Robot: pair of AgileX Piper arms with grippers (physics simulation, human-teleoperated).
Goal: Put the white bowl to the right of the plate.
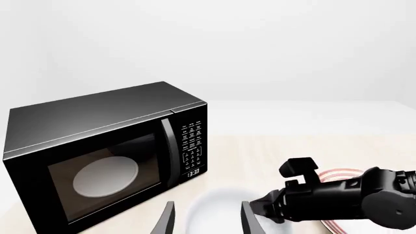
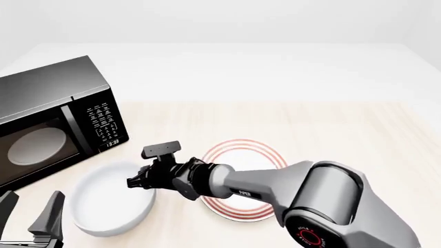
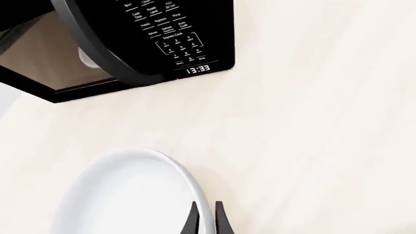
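While white bowl (image 2: 110,201) sits near table's front-left corner, left of plate (image 2: 255,155): right gripper (image 2: 138,183) fingers pinch bowl's right rim; left gripper (image 2: 31,217) spread, idle.

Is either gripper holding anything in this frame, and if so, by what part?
The right gripper pinches the white bowl by its rim, on the side nearest the plate. The left gripper is open, holding nothing.

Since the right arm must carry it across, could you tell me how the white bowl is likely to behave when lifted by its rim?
The white bowl looks rigid and glossy, so probably slippery. The right gripper pinches only one rim edge, so it may tilt.
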